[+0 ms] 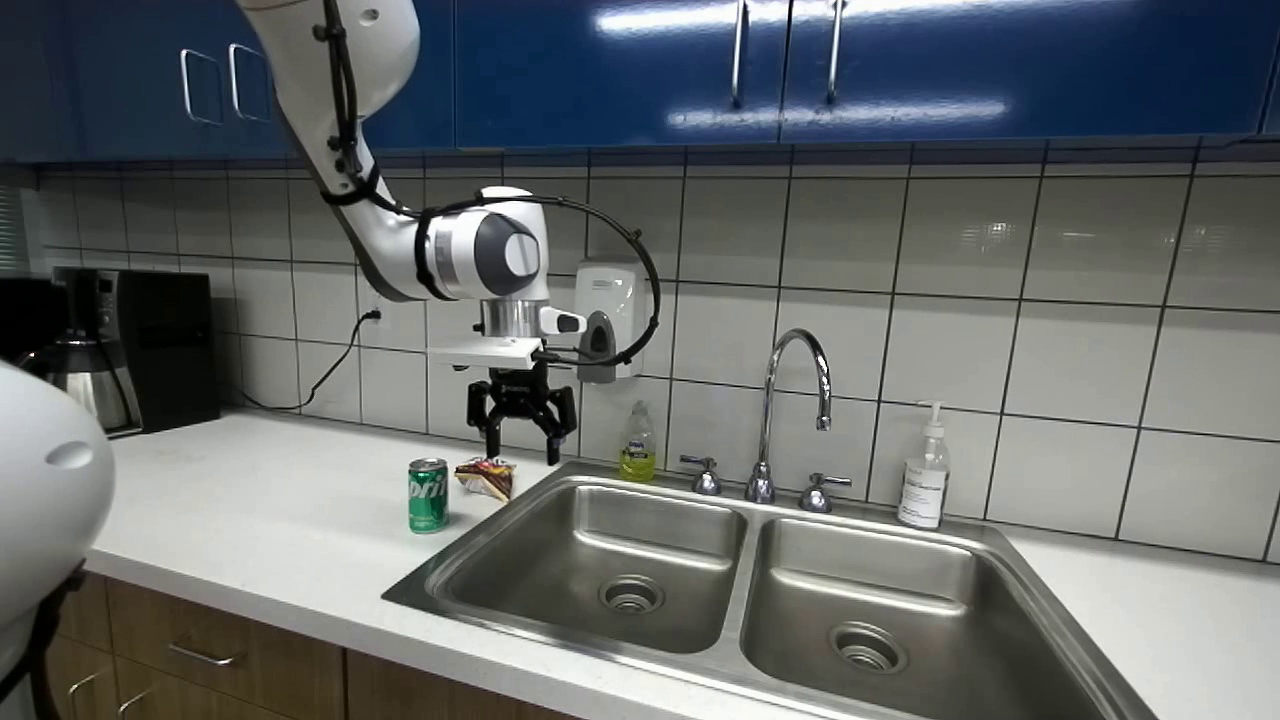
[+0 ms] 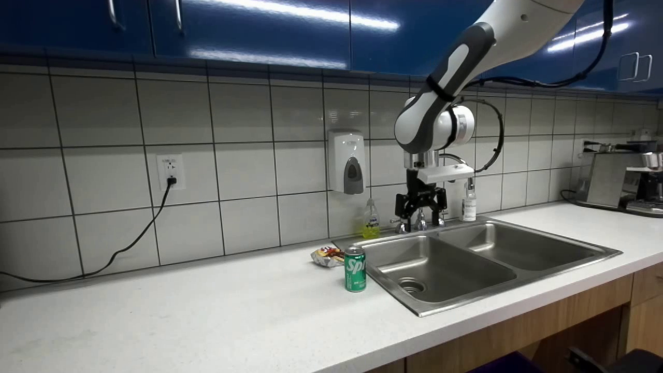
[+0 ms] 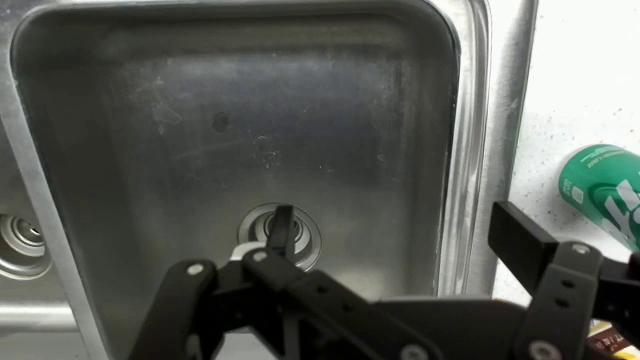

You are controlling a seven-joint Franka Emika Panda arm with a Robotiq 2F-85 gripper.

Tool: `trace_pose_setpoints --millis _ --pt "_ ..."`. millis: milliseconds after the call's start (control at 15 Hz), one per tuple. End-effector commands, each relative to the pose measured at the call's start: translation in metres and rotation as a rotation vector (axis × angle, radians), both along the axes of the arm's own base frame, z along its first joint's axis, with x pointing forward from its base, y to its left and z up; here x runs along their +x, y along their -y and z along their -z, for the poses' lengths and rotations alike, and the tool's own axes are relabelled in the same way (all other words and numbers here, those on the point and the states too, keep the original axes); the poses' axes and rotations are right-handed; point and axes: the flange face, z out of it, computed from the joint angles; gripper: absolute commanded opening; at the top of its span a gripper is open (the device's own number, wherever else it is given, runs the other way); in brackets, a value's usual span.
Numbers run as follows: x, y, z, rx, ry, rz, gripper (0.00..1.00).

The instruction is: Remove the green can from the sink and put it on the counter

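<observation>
The Sprite can (image 2: 355,271) is seen upright on the worktop (image 2: 228,311), just beside the double-basin steel sink (image 1: 738,600) but not touching it. Removal and placing may thus be judged complete. Nothing is grasped by the gripper (image 1: 523,449), which is spread wide in mid-air; only a retreat, if anything, seems left.

Green can (image 1: 428,497) — white-lettered, silver-topped
</observation>
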Motion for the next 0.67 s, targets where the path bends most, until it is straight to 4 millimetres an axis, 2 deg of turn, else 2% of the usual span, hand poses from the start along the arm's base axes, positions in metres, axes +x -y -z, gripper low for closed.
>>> trace_pose_setpoints --millis 0,600 --pt "-0.031 0.008 -0.004 -0.006 0.024 0.081 1.00" --pt "-0.085 0.016 -0.004 -0.016 0.040 0.191 1.00"
